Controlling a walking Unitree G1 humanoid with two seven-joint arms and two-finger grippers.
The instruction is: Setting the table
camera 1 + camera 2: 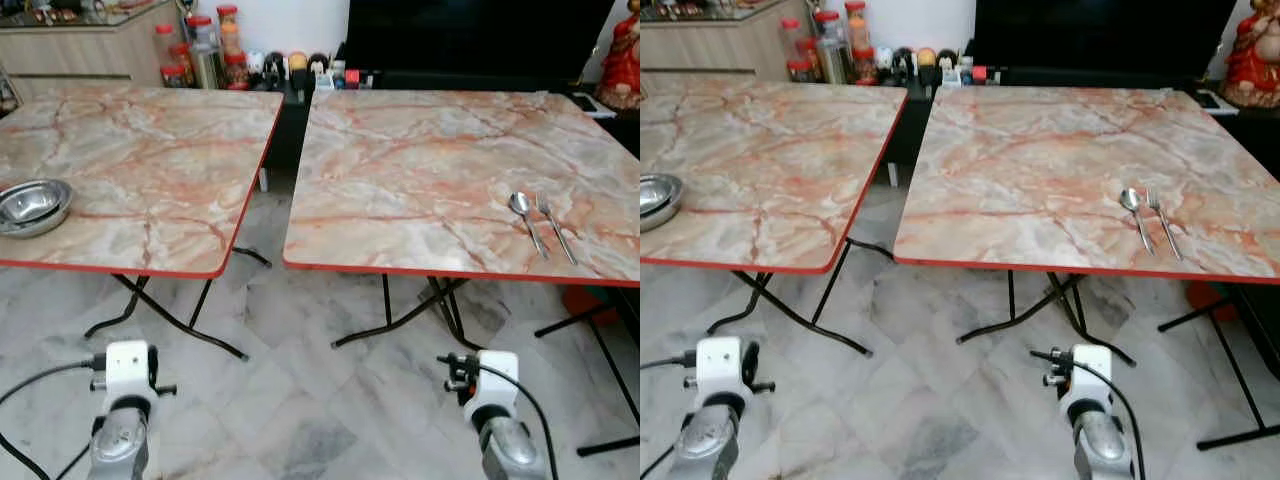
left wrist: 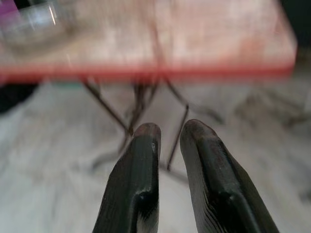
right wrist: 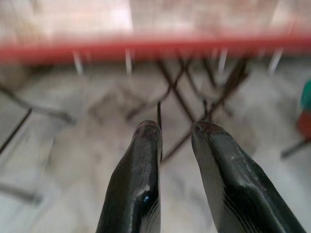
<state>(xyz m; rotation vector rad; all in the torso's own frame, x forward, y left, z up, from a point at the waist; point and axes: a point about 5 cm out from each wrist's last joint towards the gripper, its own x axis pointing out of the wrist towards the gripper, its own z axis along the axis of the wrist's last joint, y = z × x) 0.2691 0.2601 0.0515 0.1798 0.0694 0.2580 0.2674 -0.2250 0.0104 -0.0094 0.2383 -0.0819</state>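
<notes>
Left gripper (image 2: 167,133) low over the floor (image 1: 300,400), short of the table edge, fingers (image 2: 141,165) parted by a narrow gap and carrying nothing. Moving, probably because a reach has started; aimed at the red rim of the left table (image 1: 150,170) with a blurred glint of metal above it.

On that left table, near its front corner on the robot's far left, stacked steel bowls (image 1: 33,205): shiny, shallow, round, nested one inside another, sitting upright and well apart from the cutlery. Likely the supply to be carried across.

Behind the gap between the two tables, jars (image 1: 205,50) and small bottles lined against the wall.

Right gripper (image 3: 177,133) likewise low above the floor, fingers (image 3: 141,165) slightly apart and empty, pointed at the folding legs under the right table (image 1: 420,170).

On the right table, toward its front right, a spoon (image 1: 525,220) and a fork (image 1: 556,228) side by side, nearly touching, handles toward the robot, bowl and tines away. Laid parallel like one finished place setting, with bare marble-patterned top just to their left, seemingly room for a bowl. Both pieces slim, silver, lying flat.
</notes>
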